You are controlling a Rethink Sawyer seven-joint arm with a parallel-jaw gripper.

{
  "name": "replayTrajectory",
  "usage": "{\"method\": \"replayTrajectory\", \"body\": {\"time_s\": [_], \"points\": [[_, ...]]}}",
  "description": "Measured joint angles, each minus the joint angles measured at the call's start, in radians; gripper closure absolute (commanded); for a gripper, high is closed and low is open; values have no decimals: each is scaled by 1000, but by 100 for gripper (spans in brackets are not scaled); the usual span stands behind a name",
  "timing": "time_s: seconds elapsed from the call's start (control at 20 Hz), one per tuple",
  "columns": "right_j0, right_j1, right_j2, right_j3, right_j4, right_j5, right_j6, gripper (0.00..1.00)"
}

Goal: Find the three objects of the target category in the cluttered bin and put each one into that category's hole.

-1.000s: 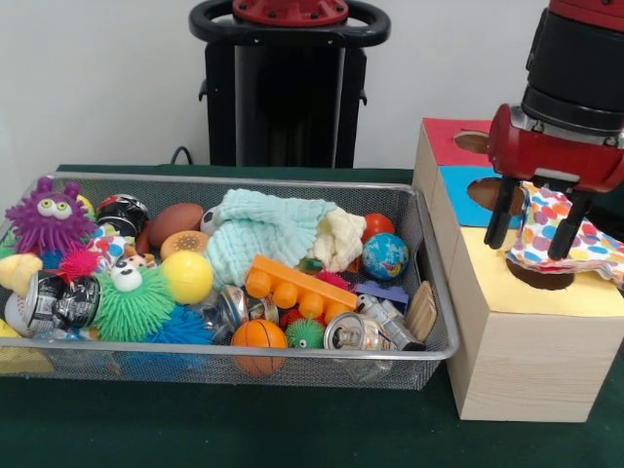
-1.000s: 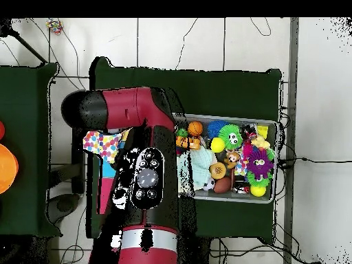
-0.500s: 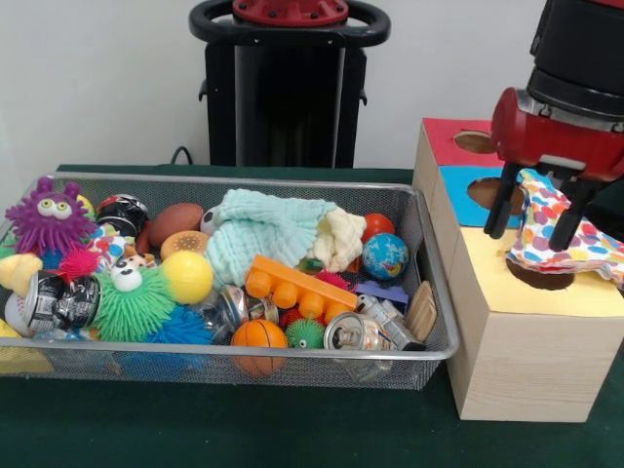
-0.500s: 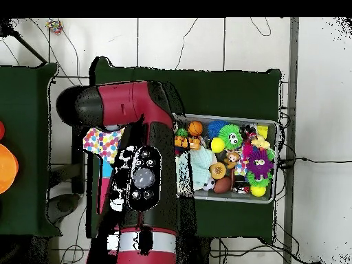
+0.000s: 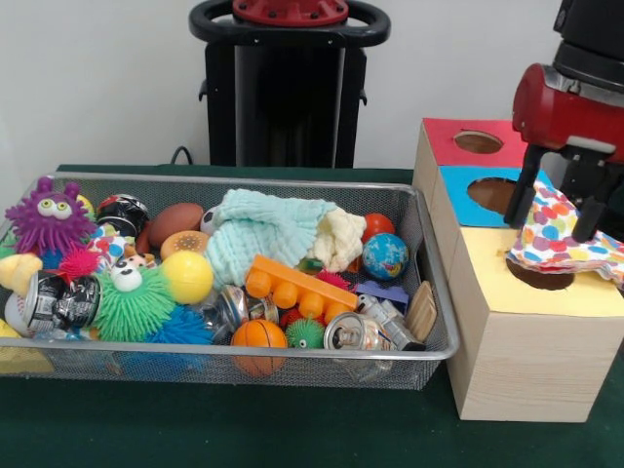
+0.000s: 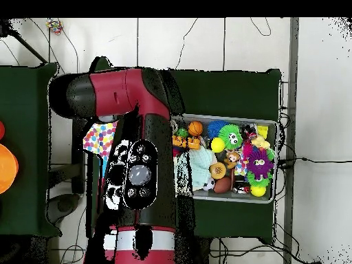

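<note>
Nearest, the wire bin [image 5: 444,346] is crammed with toys. Along its near side sit a small basketball [image 5: 259,334], a shiny can [image 5: 353,333] and a green spiky ball with eyes [image 5: 134,300]. Further in lie an orange block [image 5: 297,284], a pale green washcloth [image 5: 261,234] and a cream cloth [image 5: 341,237] touching it. A purple monster toy [image 5: 49,216] stands at one end.

Beside the bin stands the wooden box [image 5: 517,366] with three coloured tops. The yellow top is nearest, with the yellow hole [image 5: 539,276] in it. The spotted cloth [image 5: 565,237] lies draped over that hole. It looks only partly in, with most of it heaped on top and spilling to the outer side.

The gripper [image 5: 565,200] hangs over the cloth, and its two fingers are spread apart, one on each side of the bunched-up cloth. It does not look like it is pinching anything. The cloth sits right under the gripper, so pushing it in would mean going straight down.

Further back are the blue hole [image 5: 492,194] and the red hole [image 5: 478,142], both empty. The two other cloths in the bin probably go in the yellow hole too.
</note>
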Motion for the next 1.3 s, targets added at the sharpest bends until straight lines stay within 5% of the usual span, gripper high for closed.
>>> {"method": "replayTrajectory", "body": {"time_s": [0.75,1.3], "points": [[0,85,6,-130,4,26,0,0],[10,99,6,-153,2,39,0,0]]}}
